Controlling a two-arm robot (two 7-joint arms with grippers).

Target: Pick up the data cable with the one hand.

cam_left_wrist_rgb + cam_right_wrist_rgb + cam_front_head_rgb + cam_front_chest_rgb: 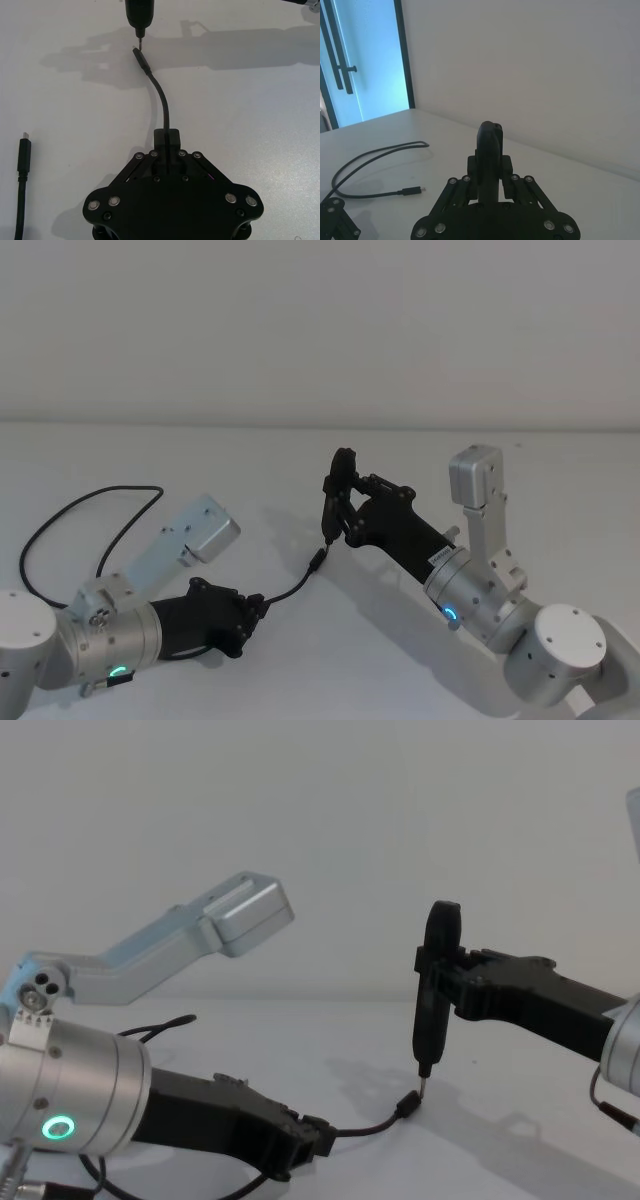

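Left gripper (258, 608) clamped on data cable (292, 590) low over table (560, 470) front, right gripper (338, 502) holding upright pointed tool (433, 990) above cable plug (408, 1104)

A white bench (250, 455) runs back to a plain pale wall (300, 320), and soft grey shadows lie across its middle. A slim black stylus (436, 990) with a short pointed metal tip stands upright over the middle of the bench, tip down and close above the surface. Beyond the bench's far left corner stands a pale blue glass door (367, 60) in a dark frame, with a long dark bar handle (342, 55).
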